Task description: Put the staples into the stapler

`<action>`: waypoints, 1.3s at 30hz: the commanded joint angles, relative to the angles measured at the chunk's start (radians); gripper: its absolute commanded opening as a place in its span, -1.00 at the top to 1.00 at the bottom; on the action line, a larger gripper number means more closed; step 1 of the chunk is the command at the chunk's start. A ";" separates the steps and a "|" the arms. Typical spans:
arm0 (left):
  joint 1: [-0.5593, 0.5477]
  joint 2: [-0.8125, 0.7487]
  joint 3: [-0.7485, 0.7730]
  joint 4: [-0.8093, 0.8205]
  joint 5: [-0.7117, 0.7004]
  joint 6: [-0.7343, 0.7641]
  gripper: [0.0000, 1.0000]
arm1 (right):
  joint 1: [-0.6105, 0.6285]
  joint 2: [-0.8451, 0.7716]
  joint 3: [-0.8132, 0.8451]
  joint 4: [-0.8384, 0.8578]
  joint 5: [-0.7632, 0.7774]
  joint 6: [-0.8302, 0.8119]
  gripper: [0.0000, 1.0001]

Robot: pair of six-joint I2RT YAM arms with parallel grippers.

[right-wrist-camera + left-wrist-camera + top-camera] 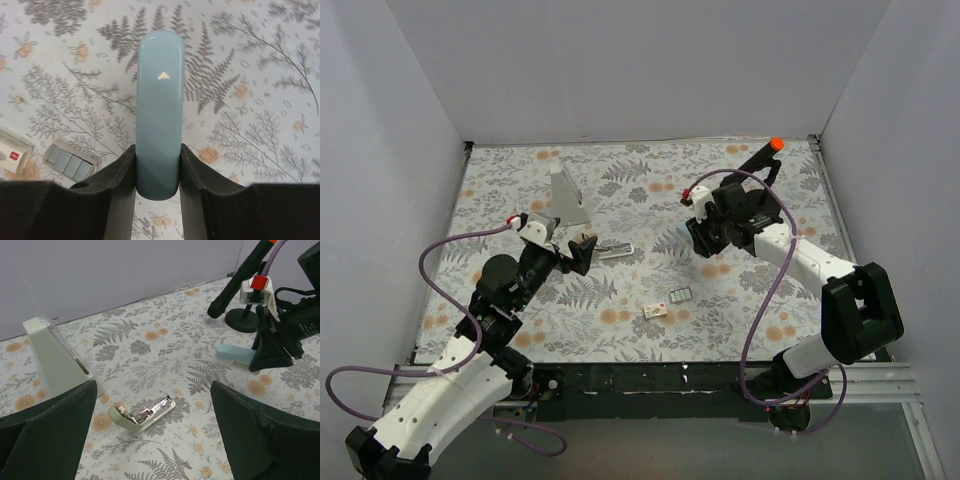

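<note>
- Left end effector (154, 390): jaws spread to their widest and holding nothing. It hangs above the tabletop (620, 170), left of centre in the overhead view.
- Stapler (142, 415): lies hinged open on the tabletop with its metal channel exposed, low centre in the left wrist view. It sits between the spread fingers (50, 435) and is clear of both.
- Right end effector (157, 150): jaws closed partway on a pale blue bar (160, 100), pressing on both long sides. The bar carries a small triangle mark. Whether it is a second stapler cannot be settled from these views.
- Staple tray (70, 162): holds silvery-green strips and rests on the tabletop at the lower left of the right wrist view.
- Staple packet (12, 152): just beside the tray, at the left frame edge. In the overhead view both lie low centre, between the two arms and apart from the stapler.
- Grey-white wedge (565, 195): stands upright, up and left of the stapler.
- Black stand (765, 155): has an orange tip, upper right of the overhead view.
</note>
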 commanded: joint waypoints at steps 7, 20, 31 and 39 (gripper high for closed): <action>-0.004 0.041 -0.021 0.029 0.047 0.034 -0.96 | 0.083 0.106 0.094 -0.077 -0.364 -0.430 0.94; -0.002 0.153 -0.024 0.034 0.050 0.054 -0.96 | 0.176 0.281 0.157 -0.080 -0.433 -0.614 0.83; -0.002 0.265 -0.015 0.037 0.119 0.071 -0.96 | 0.184 0.282 0.100 0.026 -0.450 -0.617 0.57; -0.002 0.300 -0.016 0.036 0.213 0.099 -0.96 | 0.186 0.227 0.092 0.029 -0.473 -0.619 0.09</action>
